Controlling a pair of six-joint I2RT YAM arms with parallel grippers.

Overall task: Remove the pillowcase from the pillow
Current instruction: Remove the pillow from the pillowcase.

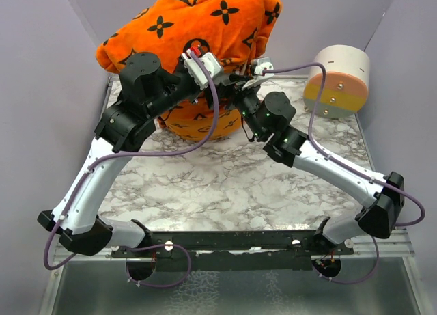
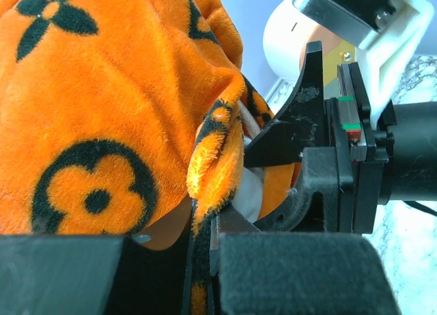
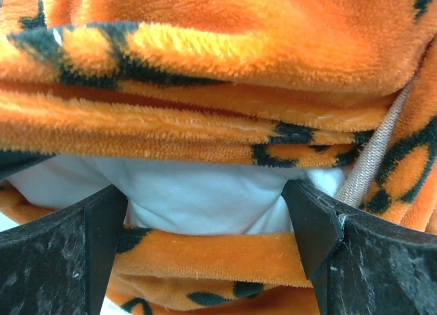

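With the left gripper (image 2: pixel 205 260) clamped on the orange pillowcase (image 1: pixel 198 21) at top centre, the right gripper (image 3: pixel 205 216), gaping around the exposed white pillow (image 3: pixel 177 185), might pinch cover too, dragging both together.

Top view high, from behind; wrist views close on pillowcase (image 1: pixel 194 24), shared by all.

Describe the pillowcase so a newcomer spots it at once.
It is held up above the far end of the marble table, the biggest thing there. The pillowcase is fuzzy orange with black flower marks, unlike the smooth cylinder to its right, banded white, orange, yellow.
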